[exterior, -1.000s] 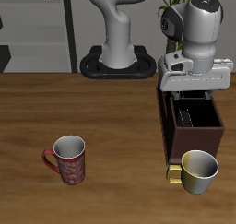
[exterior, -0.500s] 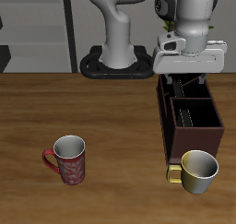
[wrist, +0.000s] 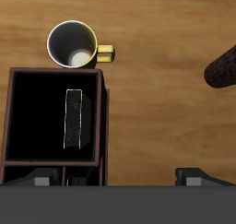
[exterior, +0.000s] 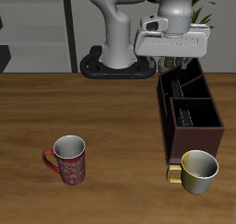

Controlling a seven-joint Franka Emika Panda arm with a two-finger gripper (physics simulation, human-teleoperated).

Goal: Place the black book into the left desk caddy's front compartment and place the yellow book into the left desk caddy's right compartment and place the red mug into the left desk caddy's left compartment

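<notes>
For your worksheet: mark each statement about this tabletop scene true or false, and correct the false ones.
1. The red mug stands on the table, outside the left desk caddy. True.
2. The cream-yellow mug lies on its side. False: it stands upright beside the caddy's front.
3. The black book stands in the caddy compartment nearest the cream-yellow mug. True.
4. The gripper holds the red mug. False: it hangs open and empty above the caddy's back, far from that mug.
</notes>
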